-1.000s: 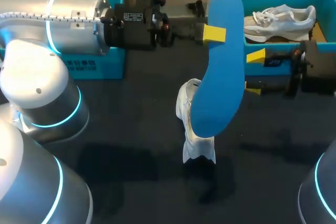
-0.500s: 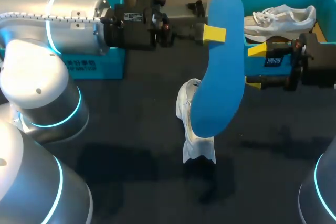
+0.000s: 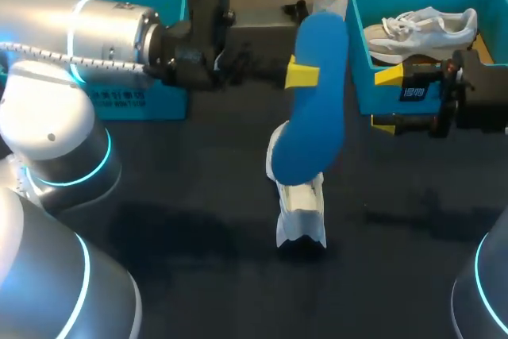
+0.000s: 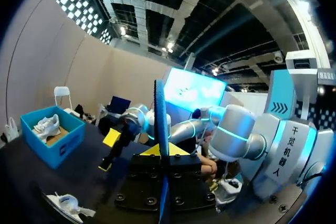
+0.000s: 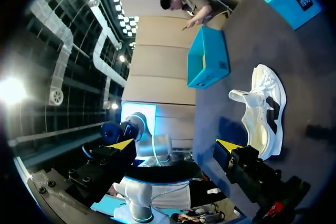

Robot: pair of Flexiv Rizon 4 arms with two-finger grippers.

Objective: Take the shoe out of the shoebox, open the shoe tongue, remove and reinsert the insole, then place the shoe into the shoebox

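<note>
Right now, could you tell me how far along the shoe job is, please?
Done: the shoe lies on the table, its insole removed. In hand: the left jaws hold the insole above it. Left: reinsert it and place the shoe in the shoebox.

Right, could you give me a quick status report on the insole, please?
Left gripper shut on blue insole, held over white shoe on table. Right gripper open, empty, by shoebox. Another shoe lies in shoebox.

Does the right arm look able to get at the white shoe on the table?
Probably yes. The right pincer is open and empty, and the table between it and the shoe is bare. Only the blue insole, held up by the left pincer, hangs over part of the shoe.
</note>
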